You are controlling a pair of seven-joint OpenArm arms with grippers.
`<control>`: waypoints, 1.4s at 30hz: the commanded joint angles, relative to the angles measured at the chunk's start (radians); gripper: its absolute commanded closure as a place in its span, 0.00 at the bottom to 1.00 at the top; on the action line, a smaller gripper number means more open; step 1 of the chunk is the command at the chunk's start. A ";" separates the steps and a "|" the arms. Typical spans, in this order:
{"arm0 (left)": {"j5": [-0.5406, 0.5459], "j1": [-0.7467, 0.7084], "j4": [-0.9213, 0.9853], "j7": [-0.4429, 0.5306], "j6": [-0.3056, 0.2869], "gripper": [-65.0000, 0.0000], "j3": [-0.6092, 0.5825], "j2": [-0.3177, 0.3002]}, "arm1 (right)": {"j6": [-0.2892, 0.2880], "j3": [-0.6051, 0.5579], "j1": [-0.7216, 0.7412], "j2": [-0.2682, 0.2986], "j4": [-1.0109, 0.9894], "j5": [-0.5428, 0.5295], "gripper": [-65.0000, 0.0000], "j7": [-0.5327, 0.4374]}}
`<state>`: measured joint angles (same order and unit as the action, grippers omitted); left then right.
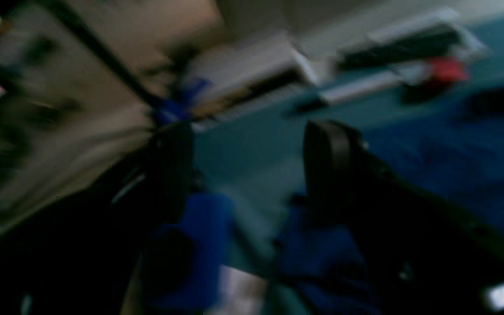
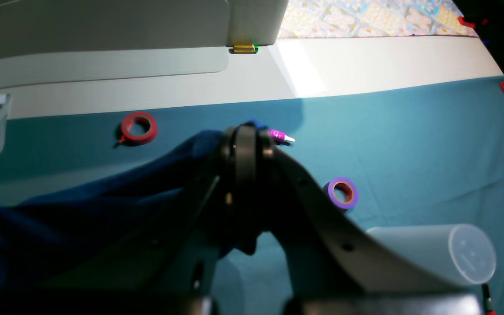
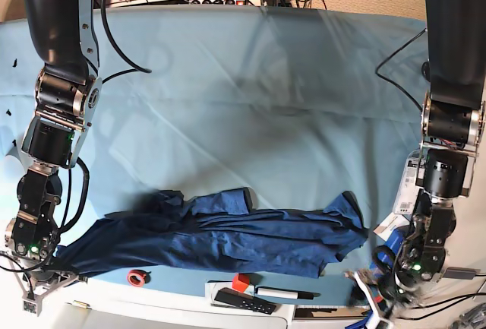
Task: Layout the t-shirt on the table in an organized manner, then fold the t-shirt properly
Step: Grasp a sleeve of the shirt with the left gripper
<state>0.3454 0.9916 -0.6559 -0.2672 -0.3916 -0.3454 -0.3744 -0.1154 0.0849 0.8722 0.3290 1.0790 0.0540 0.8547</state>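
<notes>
The dark navy t-shirt (image 3: 228, 238) lies stretched in a rumpled band across the near part of the teal-covered table (image 3: 266, 101). My right gripper (image 3: 47, 270) is at the shirt's left end. In the right wrist view it (image 2: 245, 142) is shut on a bunch of navy fabric (image 2: 103, 192), held well above the table (image 2: 409, 131). My left gripper (image 3: 376, 287) is past the shirt's right end, near the table's front edge. The left wrist view is blurred. There the gripper (image 1: 252, 131) is open over teal cloth, with the shirt (image 1: 453, 166) to its right.
A red tape roll (image 2: 138, 128), a pink marker (image 2: 280, 135), a purple tape roll (image 2: 342, 192) and a white cylinder (image 2: 435, 251) lie near my right gripper. A red block (image 3: 241, 281), a black remote (image 3: 243, 300) and a pen (image 3: 285, 292) line the front edge.
</notes>
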 commanded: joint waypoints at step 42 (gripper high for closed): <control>-0.137 -0.369 -0.067 0.048 -0.072 0.42 0.007 0.344 | 0.007 0.001 0.036 0.012 0.018 -0.012 1.00 -0.023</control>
<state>0.2035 0.5953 -0.7078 -0.2222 -0.4610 -0.3401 -0.0357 -0.1123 0.0845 0.8669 0.3290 1.0790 0.0395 0.8627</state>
